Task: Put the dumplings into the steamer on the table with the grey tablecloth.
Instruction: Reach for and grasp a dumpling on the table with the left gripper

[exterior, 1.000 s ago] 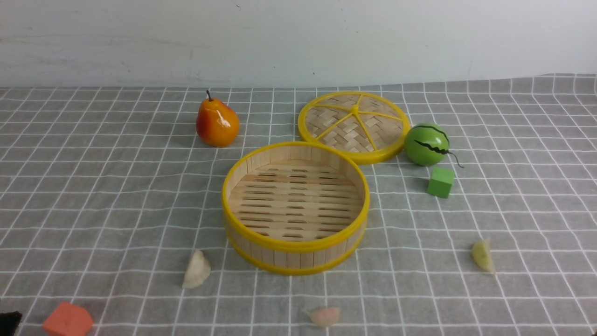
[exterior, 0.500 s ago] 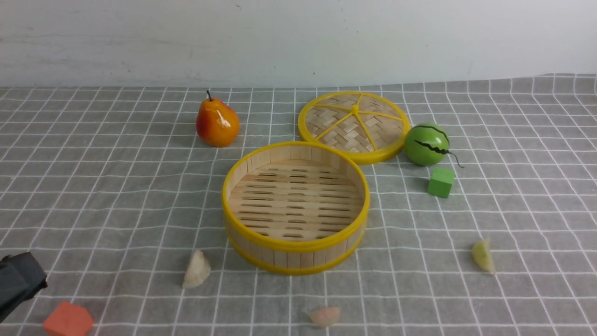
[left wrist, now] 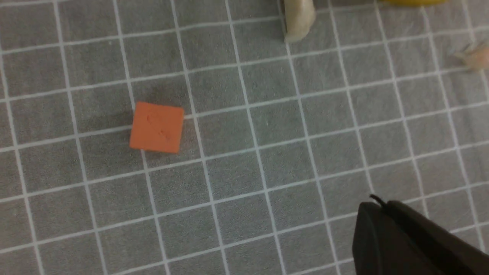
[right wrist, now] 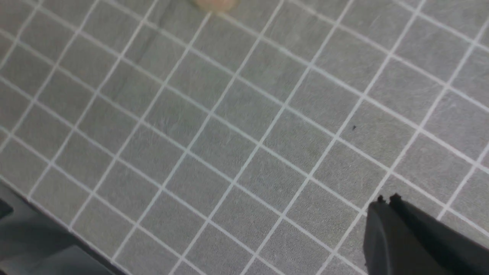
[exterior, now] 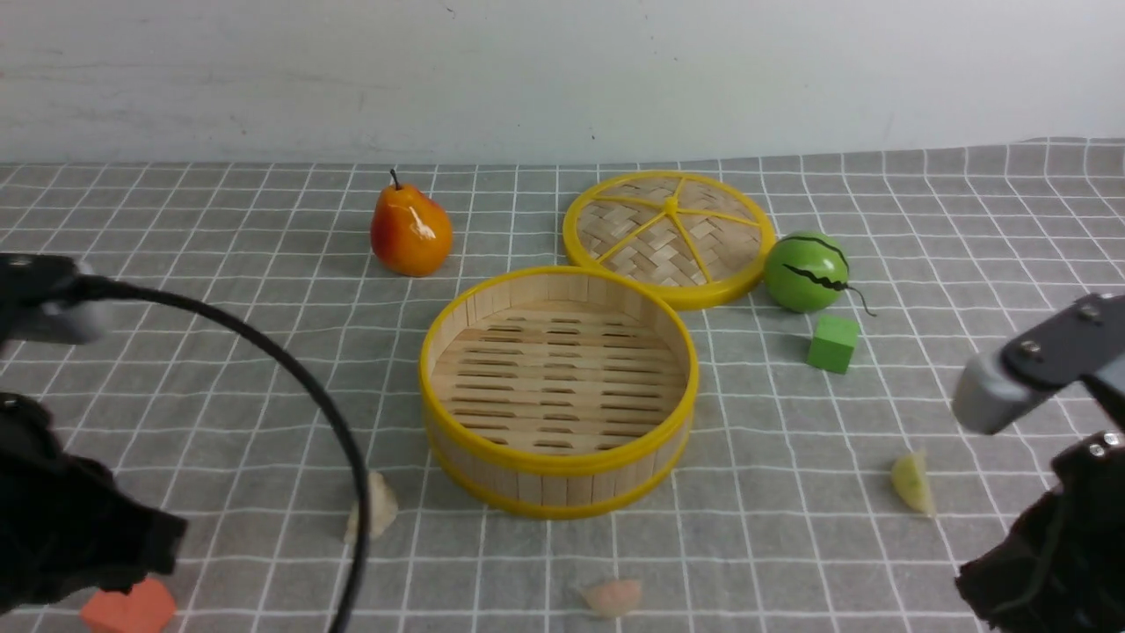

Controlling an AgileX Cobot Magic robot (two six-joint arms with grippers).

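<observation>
The steamer (exterior: 545, 488) stands open and empty in the middle of the grey tablecloth (exterior: 220, 352) that covers the table, its slatted floor bare. All three dumplings lie on the cloth outside it. The whitish dumpling (exterior: 380, 514) lies just off the steamer's near-left side, partly crossed by a black cable (exterior: 290, 369) in the front view. The pinkish dumpling (exterior: 613, 596) lies nearer the robot than the steamer, a little to the right of its centre. The yellow-green dumpling (exterior: 912, 482) lies well to the steamer's right.

Behind the steamer, a woven lid (exterior: 668, 237) lies flat, touching or nearly touching its far-right rim. A pear (exterior: 410, 230) stands behind and left of the steamer. A toy watermelon (exterior: 805, 272) and a green cube (exterior: 831, 344) sit to its far right. An orange block (exterior: 132, 609) lies far to the steamer's near-left, partly hidden by the left arm (exterior: 61, 527). The right arm (exterior: 1046, 545) shows at the steamer's near-right, beyond the yellow-green dumpling.

In its wrist view, the left gripper (left wrist: 380, 202) has its fingers pressed together with nothing between them. It is over bare cloth. The right gripper (right wrist: 386, 200) likewise has its two tips closed against each other, empty, over bare cloth.
</observation>
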